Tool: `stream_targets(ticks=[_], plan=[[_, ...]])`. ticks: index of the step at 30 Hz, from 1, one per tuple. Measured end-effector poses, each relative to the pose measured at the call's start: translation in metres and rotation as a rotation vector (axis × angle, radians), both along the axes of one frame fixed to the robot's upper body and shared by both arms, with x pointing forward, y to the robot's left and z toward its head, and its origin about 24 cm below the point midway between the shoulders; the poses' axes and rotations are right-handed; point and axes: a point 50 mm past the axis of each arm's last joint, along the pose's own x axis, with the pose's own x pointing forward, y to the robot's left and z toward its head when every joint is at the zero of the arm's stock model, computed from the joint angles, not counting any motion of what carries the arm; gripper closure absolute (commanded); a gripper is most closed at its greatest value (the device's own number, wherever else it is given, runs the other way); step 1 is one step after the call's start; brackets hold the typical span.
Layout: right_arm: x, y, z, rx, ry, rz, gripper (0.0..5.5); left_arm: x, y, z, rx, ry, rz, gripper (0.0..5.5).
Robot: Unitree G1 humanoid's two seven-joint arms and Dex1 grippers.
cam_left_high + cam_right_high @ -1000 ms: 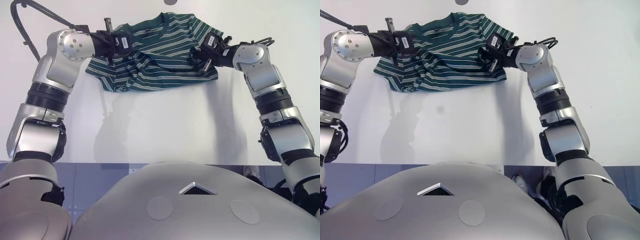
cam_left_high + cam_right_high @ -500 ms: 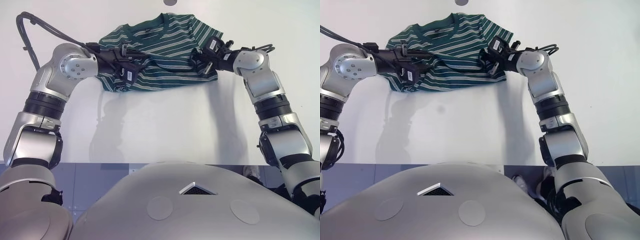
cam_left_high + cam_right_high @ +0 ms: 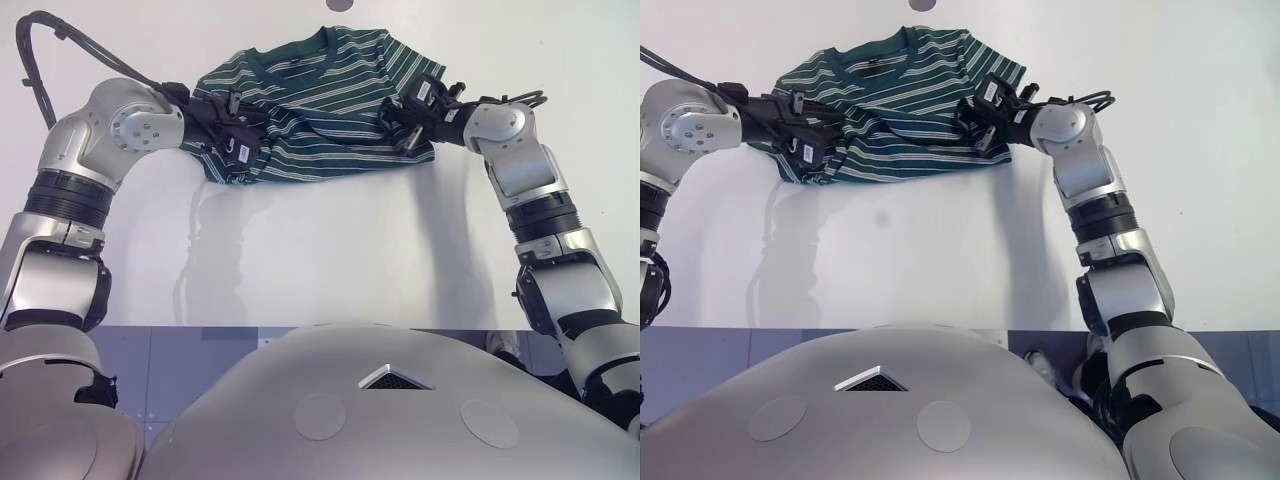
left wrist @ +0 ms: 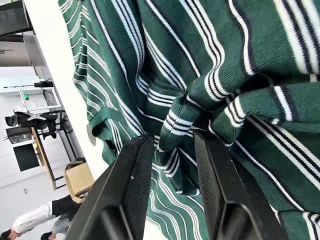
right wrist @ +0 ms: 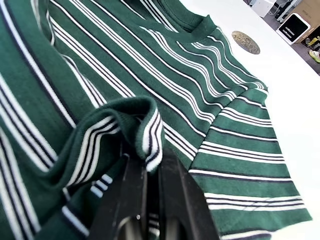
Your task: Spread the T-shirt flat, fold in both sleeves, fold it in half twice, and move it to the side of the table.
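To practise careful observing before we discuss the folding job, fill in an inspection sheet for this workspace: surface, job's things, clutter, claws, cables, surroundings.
Surface: white table, plain top.
Job's things: green striped T-shirt, rumpled at the far side, not yet flat.
Clutter: one small round disc beyond the collar.
Claws: left claw open, a cloth fold between its fingers; right claw shut on a T-shirt fold.
Cables: black cable looping from the left arm; another at the right wrist.
Surroundings: cardboard box on the floor beyond the table.
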Motion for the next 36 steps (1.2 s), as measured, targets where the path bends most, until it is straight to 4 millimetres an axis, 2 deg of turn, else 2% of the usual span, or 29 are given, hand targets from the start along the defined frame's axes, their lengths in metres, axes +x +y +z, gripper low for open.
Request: stream_targets(ticks=[3,11,16,19,23,26,29,33,36], plan=[[0.000,0.003,0.000,0.007,0.000,0.003,5.48,0.000,-0.008,-0.005,-0.015,0.013,-0.002,4.07],[0.000,0.004,0.000,0.011,-0.003,0.003,5.48,0.000,-0.008,-0.005,-0.026,0.018,0.007,5.42],[0.000,0.004,0.000,0.011,-0.007,0.002,5.48,0.001,-0.010,-0.005,-0.098,0.060,0.053,5.50],[0.000,-0.002,0.004,0.011,-0.011,0.019,5.48,-0.002,-0.016,0.006,-0.242,0.175,0.120,5.50],[-0.004,-0.029,0.031,0.067,-0.015,0.032,5.48,-0.007,-0.025,0.033,-0.380,0.314,0.123,5.50],[-0.022,-0.052,0.059,0.088,-0.003,0.115,5.48,-0.018,-0.023,0.042,-0.462,0.483,0.137,5.50],[-0.054,-0.067,0.075,0.093,0.077,0.259,5.48,-0.046,-0.019,0.053,-0.523,0.762,0.109,5.50],[-0.097,-0.076,0.078,0.065,0.232,0.404,5.48,-0.091,-0.006,0.053,-0.433,1.127,0.109,5.50],[-0.131,-0.077,0.066,0.053,0.360,0.465,5.48,-0.124,0.002,0.036,-0.328,1.297,0.149,5.50]])
